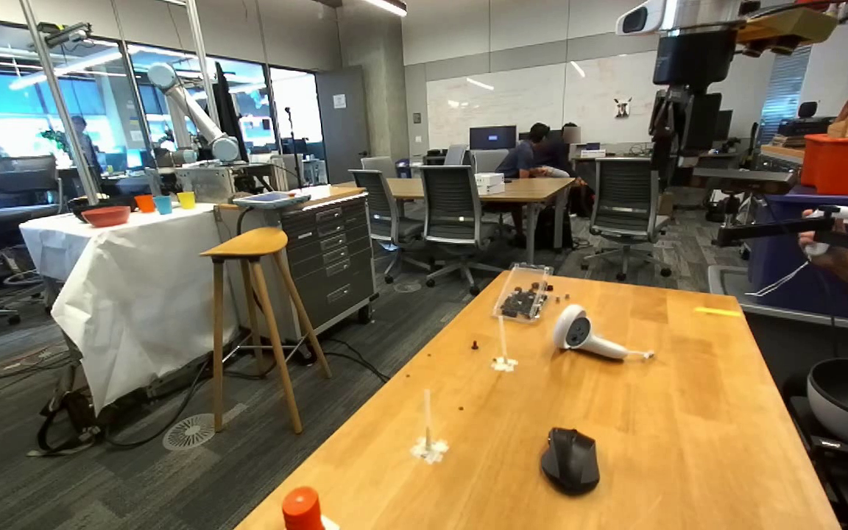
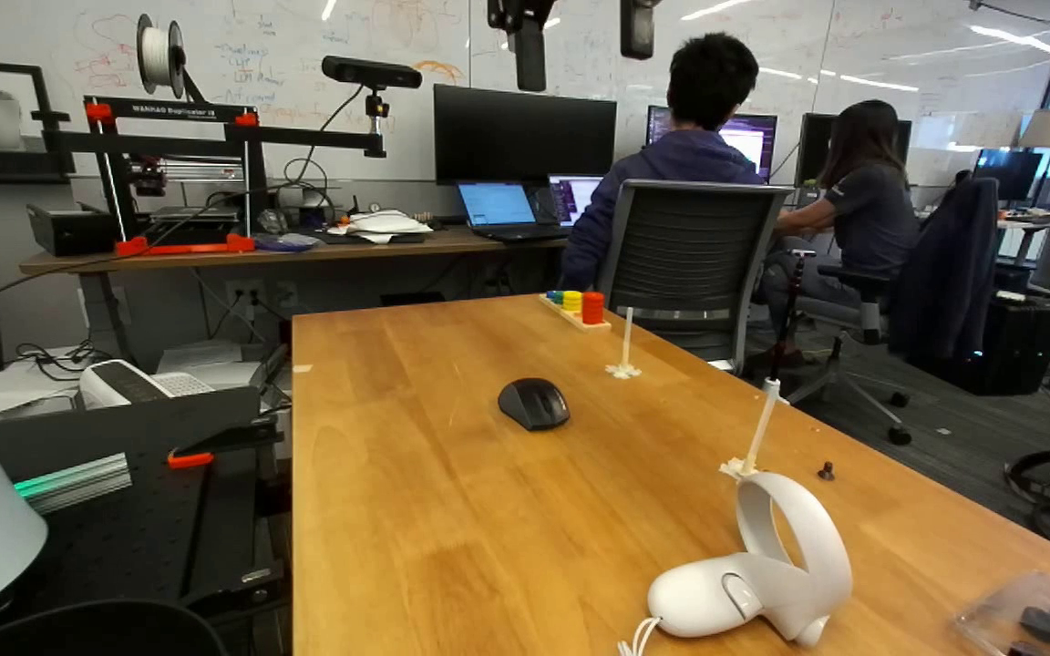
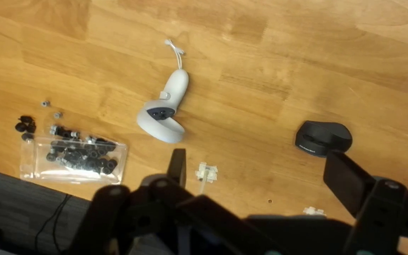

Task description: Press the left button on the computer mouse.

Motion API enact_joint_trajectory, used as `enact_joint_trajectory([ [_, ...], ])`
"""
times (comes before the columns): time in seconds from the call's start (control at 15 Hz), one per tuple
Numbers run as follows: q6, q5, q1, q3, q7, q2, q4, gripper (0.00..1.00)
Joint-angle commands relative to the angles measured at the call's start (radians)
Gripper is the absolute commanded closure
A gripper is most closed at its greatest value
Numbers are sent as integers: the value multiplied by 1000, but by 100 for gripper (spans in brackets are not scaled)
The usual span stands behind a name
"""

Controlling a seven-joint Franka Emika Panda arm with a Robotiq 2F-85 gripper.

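Observation:
The black computer mouse [image 1: 571, 461] lies on the wooden table [image 1: 659, 412]. It also shows in an exterior view [image 2: 534, 404] and, right of the middle, in the wrist view [image 3: 324, 137]. The left button is part of its black top shell; I cannot clearly tell its edges. My gripper [image 3: 260, 166] is open, with its fingers wide apart and nothing between them. One finger's tip slightly overlaps the mouse's lower edge in the wrist view. In both exterior views my gripper [image 1: 678, 140] [image 2: 584, 46] hangs high above the table, well apart from the mouse.
A white controller [image 1: 589, 337] lies on the table. A clear box [image 1: 523, 294] of dark bits lies near the edge. Thin upright pegs [image 1: 428, 416] [image 1: 503, 340] are taped to the table. An orange-red piece [image 1: 302, 508] stands at the near edge. A person's hand [image 1: 825, 246] holds another controller.

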Motion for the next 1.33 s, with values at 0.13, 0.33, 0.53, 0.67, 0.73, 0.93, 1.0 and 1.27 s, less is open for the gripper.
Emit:
enact_joint_trajectory([
  [0.13,241,-33,31,72,57,122,-32,0],
  [0.33,345,-35,41,105,95,198,-51,0],
  [0.53,433,-62,42,129,145,275,-66,13],
  [0.67,481,-81,43,136,182,323,-70,34],
  [0.73,501,-85,44,138,200,344,-74,42],
  [0.93,542,-107,51,142,248,407,-78,67],
  [1.0,549,-109,54,142,259,425,-81,73],
  [1.27,597,-123,76,142,318,497,-97,100],
])
